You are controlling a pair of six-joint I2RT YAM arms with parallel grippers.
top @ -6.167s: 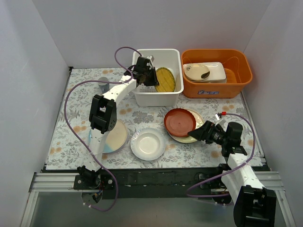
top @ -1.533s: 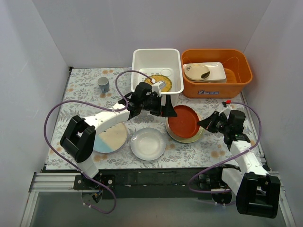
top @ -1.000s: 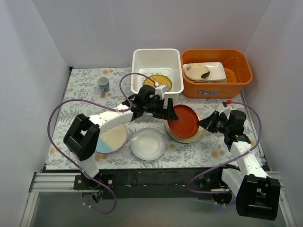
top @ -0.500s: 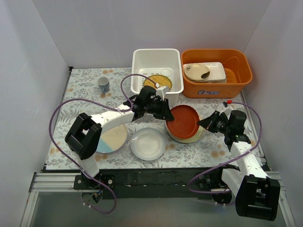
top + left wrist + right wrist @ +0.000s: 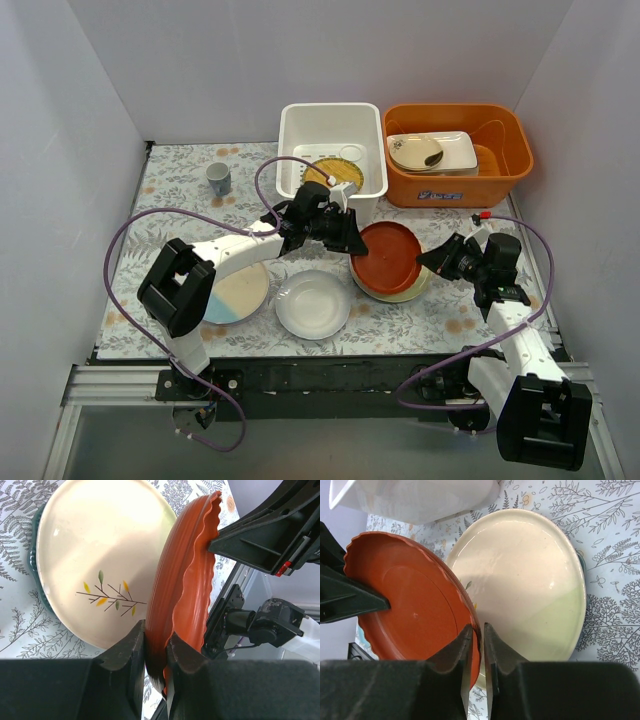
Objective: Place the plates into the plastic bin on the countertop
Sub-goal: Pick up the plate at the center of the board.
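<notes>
Red plate is tipped up off cream sprig plate, just in front of bin. Left hand pinches its left rim, the side nearer the bin, and right hand pinches the opposite rim, so the plate spans hand to hand. Bin lies up and away past the left hand, which is the nearer arm, with yellow plate already inside. Cannot tell whether the lower edge touches the cream sprig plate, and neither wrist view shows the bin's floor.

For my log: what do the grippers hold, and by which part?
Both pinch the red plate by its rim, the left gripper and the right gripper on opposite sides.
</notes>
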